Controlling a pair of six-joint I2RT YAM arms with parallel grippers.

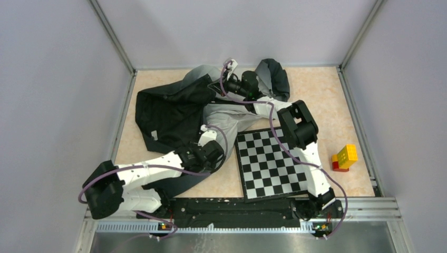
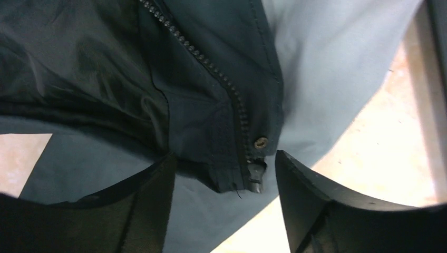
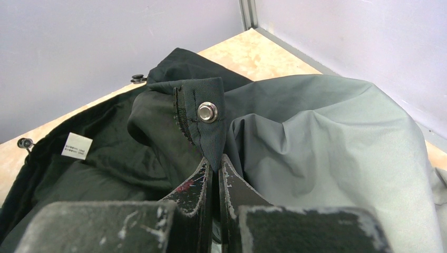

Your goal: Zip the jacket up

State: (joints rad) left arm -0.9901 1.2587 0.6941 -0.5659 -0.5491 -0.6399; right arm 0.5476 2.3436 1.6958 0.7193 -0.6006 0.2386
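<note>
From above, the jacket (image 1: 174,110) lies crumpled over the far left and middle of the table (image 1: 316,87), dark lining up on the left and pale grey fabric toward the centre. One edge of it touches the far left corner of the chessboard (image 1: 271,163). A yellow and red toy block (image 1: 343,157) stands well to the right. The left gripper (image 1: 210,151) sits over the jacket's near part, and the right gripper (image 1: 235,84) reaches to its far side. From here I cannot tell how either pair of jaws stands.

In the left wrist view, the left gripper (image 2: 225,155) is spread wide with nothing between its fingers (image 2: 150,205). In that gap lies the bottom end of the zipper (image 2: 221,79), its teeth running up to the left across dark fabric. A small snap button (image 2: 260,142) sits just beside it.

In the right wrist view, the right gripper (image 3: 213,161) is clamped on a dark corner flap of the jacket, which stands upright and bears a metal snap (image 3: 208,112). A white label (image 3: 76,145) shows on the lining to the left.
</note>
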